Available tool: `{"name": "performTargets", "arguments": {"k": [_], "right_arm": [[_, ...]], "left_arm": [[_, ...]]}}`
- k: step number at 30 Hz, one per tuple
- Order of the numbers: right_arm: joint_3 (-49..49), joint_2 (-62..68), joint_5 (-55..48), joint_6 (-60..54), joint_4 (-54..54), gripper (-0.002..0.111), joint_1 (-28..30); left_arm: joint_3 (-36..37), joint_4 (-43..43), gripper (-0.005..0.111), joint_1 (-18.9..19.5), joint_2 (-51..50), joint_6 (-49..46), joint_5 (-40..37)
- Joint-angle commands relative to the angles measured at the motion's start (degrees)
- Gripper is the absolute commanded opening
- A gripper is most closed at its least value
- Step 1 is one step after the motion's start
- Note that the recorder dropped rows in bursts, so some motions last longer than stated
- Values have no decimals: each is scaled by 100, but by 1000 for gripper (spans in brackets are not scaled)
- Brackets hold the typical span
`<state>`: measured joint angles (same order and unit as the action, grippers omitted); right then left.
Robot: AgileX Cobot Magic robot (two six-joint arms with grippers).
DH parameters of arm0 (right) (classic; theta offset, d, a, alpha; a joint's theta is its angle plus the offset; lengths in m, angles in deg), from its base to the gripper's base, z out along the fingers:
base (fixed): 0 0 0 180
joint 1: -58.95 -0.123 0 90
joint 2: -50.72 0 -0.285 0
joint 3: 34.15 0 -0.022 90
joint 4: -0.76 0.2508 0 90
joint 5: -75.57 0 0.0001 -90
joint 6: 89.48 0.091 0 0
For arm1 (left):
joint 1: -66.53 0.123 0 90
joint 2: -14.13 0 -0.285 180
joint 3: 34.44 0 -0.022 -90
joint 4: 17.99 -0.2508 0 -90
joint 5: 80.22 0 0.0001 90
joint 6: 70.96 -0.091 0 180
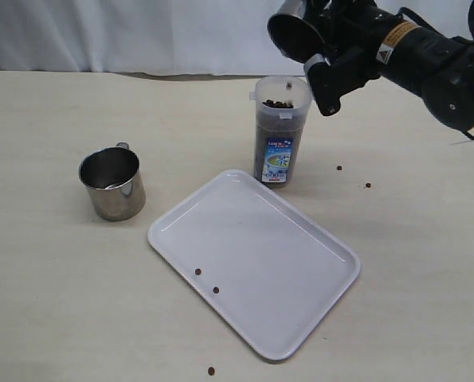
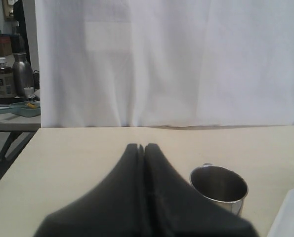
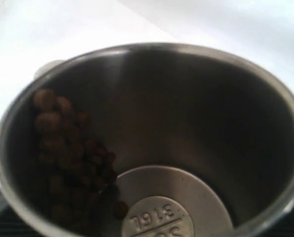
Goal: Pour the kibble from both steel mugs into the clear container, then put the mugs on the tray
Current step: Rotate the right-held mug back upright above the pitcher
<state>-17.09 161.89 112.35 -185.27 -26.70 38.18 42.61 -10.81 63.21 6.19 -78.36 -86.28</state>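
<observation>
- Exterior view: the right claw (image 1: pixel 320 62), spread wide, is clamped round a short, shiny stainless tilted steel mug (image 1: pixel 294 32). The mug's mouth is tipped down above the tall translucent clear container (image 1: pixel 280 131) with the blue-and-white label. The container stands just beside the far corner of the flat white rectangular tray (image 1: pixel 268 239) and is nearly full of small reddish-brown kibble (image 1: pixel 278 104).
- A second, standing steel mug (image 1: pixel 111 183) sits upright on the pale desk (image 1: pixel 45 302), left of the tray and apart from it. No kibble shows inside it. A few stray pellets lie on the tray and the desk.
- Left wrist view: the left claw (image 2: pixel 144 197) has its black jaws pressed together and holds nothing. The standing steel mug (image 2: pixel 219 187) is near, off to its right.
- Right wrist view: inside the tilted steel mug (image 3: pixel 196 113), a clump of kibble (image 3: pixel 67 148) lies along one wall. The stamped base is bare.
- Judgement: the second pour is late but not finished. The next move calls for a steeper tip with the lip kept over the container mouth. After that, both mugs go onto the tray, and the left claw must open first.
</observation>
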Motion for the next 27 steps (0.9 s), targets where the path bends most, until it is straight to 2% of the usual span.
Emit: {"name": "performTargets", "arguments": {"k": [1, 15, 27], "right_arm": [[-48, -15, 293, -69, -67, 5, -9], [-48, -15, 240, -458, -336, 5, -9], [-48, -15, 307, -283, -381, 5, -9]], "left_arm": [[17, -26, 0, -42, 14, 11, 67], [17, -26, 0, -42, 14, 11, 67], [17, -26, 0, -42, 14, 11, 67]]}}
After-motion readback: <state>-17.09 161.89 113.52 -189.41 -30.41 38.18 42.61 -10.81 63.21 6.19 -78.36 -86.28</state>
